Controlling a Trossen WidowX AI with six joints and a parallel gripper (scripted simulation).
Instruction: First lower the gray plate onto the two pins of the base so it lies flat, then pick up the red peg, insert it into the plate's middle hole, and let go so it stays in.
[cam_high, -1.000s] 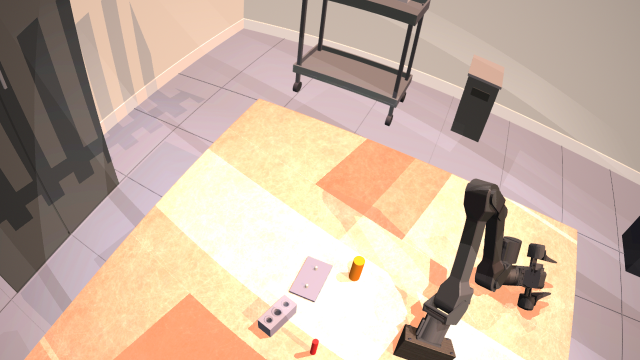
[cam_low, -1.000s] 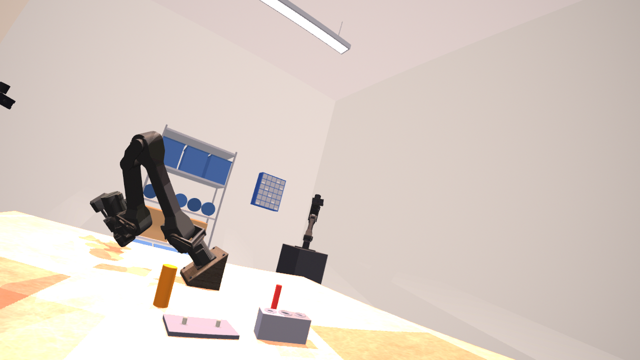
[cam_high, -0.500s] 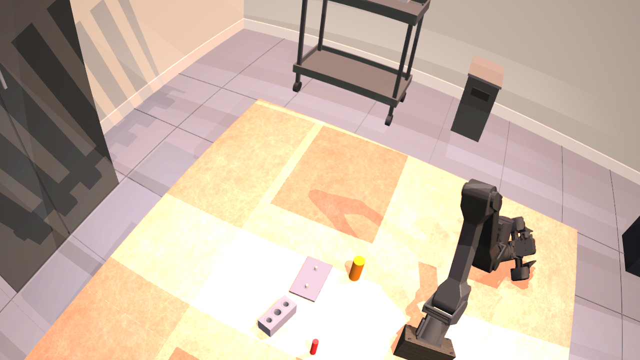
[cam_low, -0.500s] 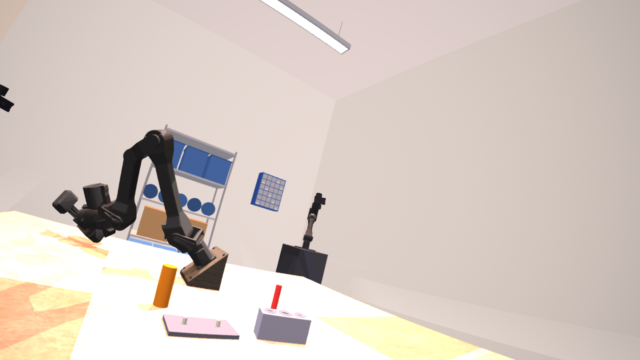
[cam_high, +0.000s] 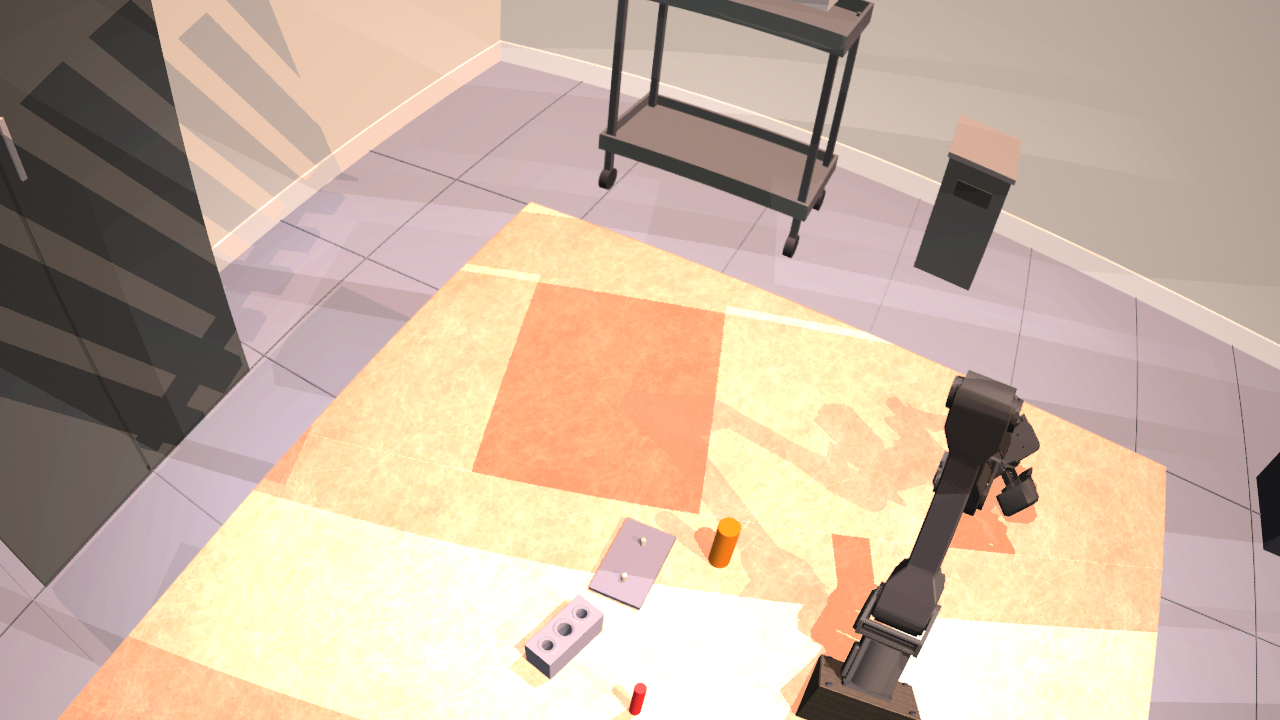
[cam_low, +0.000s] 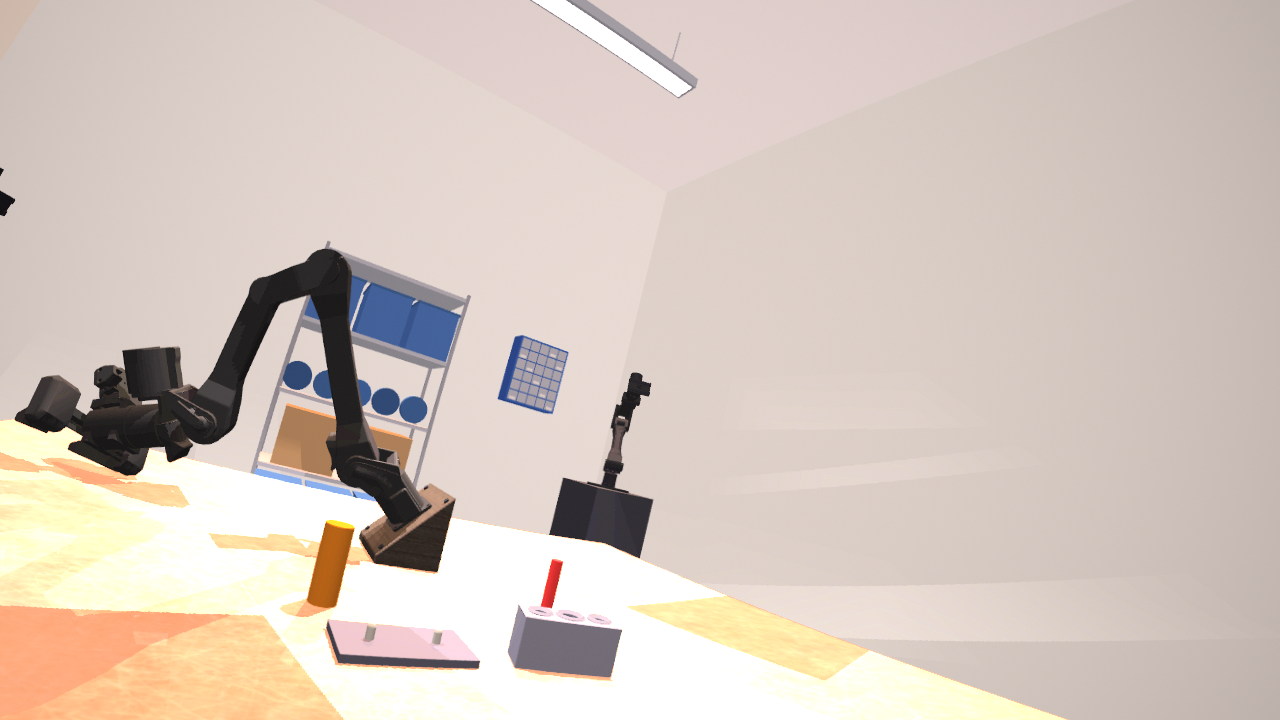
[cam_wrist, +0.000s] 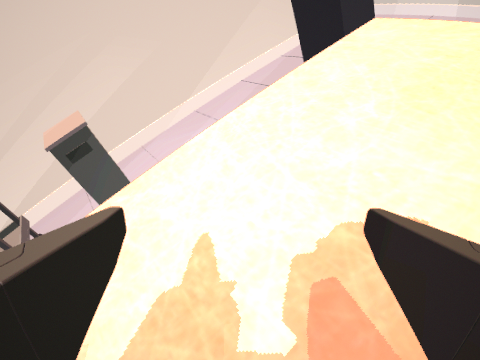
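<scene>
Beyond patchy table, wheeled cart

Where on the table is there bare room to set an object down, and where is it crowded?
Free: the wide stretch on the far side of the base, around the big orange patch, toward the cart. Crowded: the near strip, where the base, the gray plate, the orange cylinder and the red peg cluster. The open gripper hangs low at the right.
</scene>
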